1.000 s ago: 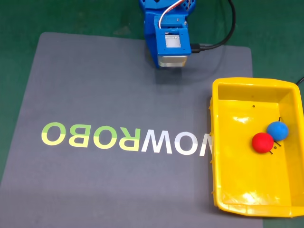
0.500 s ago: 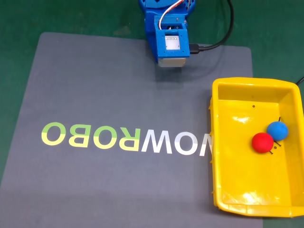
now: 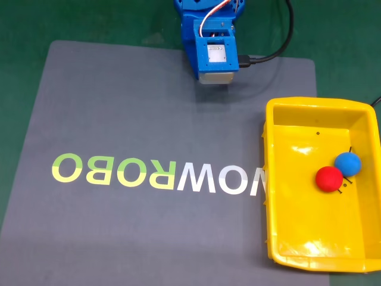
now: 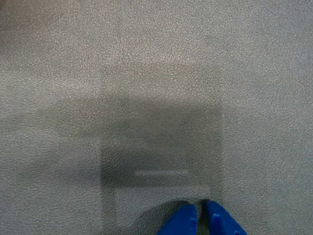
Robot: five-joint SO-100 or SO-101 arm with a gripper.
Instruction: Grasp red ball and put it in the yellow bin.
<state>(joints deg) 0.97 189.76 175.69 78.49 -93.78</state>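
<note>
The red ball [image 3: 328, 179] already lies inside the yellow bin [image 3: 277, 179], on its floor toward the right side in the fixed view, touching or just beside a blue ball [image 3: 347, 163] that sits slightly farther back. By that evidence the task looks finished, so the risks left are small ones. The arm [image 3: 208, 42] stands at the far edge of the grey mat [image 3: 119, 107], well apart from the bin, and in the wrist view the gripper [image 4: 200, 211] shows two blue fingertips [image 4: 182, 221] drawn nearly together with only a thin gap and nothing between them, hanging over bare mat and its own shadow. What could go wrong from here is mostly a needless return — if the arm reached back toward the bin, it could knock the rim and shift the bin on the smooth mat, or nudge one ball into the other and send either rolling. The two balls are the same size and sit so close that a fresh grasp could catch the blue one by mistake. Both are round and free to roll — a bump to the bin wall would set them moving, though the sloped walls look high enough to keep them in.
</note>
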